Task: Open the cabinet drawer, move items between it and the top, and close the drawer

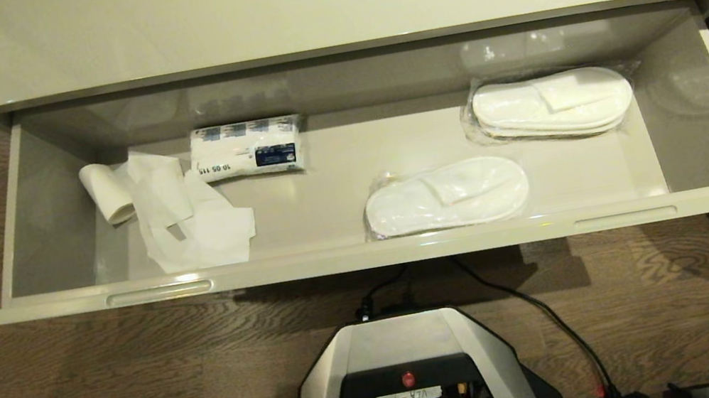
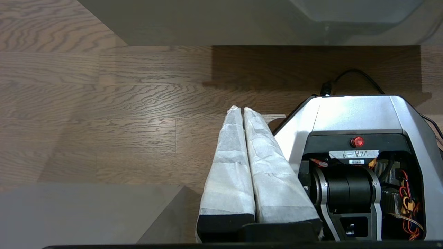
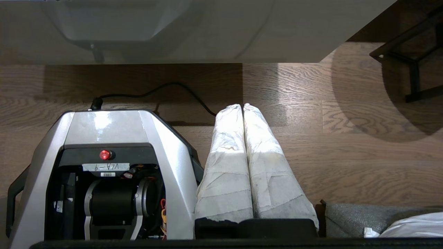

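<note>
In the head view the cabinet drawer (image 1: 364, 255) is seen pulled fully out below the glossy cream top (image 1: 292, 0), which carries nothing. Inside, at the left, a white paper roll (image 1: 106, 192) lies with its crumpled loose tail (image 1: 188, 216) spread toward the near wall. Just right of it and farther back, a plastic-wrapped white pack with blue print (image 1: 247, 148) rests. Two flat white slipper pairs in clear wrapping are laid right of centre: one slipper pair (image 1: 446, 196) near the front edge, another slipper pair (image 1: 553, 104) at the far right. Two slim oblong slots mark the drawer front. Neither arm is shown here; only the robot base (image 1: 406, 378) on the wood-grain floor (image 1: 70, 391).

In the left wrist view the left pincer (image 2: 241, 110) is shown clenched, empty, its fingers wrapped in white fabric tape, beside the base.

In the right wrist view the right pincer (image 3: 242, 107) is likewise pressed together, empty, and a black cable (image 3: 155, 91) is revealed.
</note>
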`<state>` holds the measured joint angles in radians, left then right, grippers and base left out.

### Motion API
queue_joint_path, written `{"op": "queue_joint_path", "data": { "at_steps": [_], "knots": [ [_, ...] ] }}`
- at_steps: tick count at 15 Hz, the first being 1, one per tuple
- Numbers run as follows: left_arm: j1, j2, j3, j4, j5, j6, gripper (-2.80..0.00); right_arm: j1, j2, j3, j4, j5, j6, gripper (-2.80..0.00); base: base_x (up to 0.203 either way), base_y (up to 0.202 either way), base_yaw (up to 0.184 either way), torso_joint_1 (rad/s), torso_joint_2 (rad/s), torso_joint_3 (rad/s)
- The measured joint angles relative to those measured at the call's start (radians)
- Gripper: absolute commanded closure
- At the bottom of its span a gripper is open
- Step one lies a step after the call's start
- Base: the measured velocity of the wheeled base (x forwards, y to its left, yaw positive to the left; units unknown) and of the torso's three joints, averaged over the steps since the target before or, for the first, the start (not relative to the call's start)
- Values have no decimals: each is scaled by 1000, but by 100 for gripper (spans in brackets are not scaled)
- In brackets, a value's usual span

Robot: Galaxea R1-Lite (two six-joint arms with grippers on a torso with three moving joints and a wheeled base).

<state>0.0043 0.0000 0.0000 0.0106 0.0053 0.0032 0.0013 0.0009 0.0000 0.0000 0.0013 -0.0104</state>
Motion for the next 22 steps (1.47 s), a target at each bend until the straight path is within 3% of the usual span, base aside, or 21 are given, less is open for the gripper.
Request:
{"op": "queue_joint_path", "data": {
  "at_steps": [22],
  "knots": [
    [0,0,0,0,0,0,0,-1,0,0,0,0,0,0,0,0,0,0,0,0]
  ]
}}
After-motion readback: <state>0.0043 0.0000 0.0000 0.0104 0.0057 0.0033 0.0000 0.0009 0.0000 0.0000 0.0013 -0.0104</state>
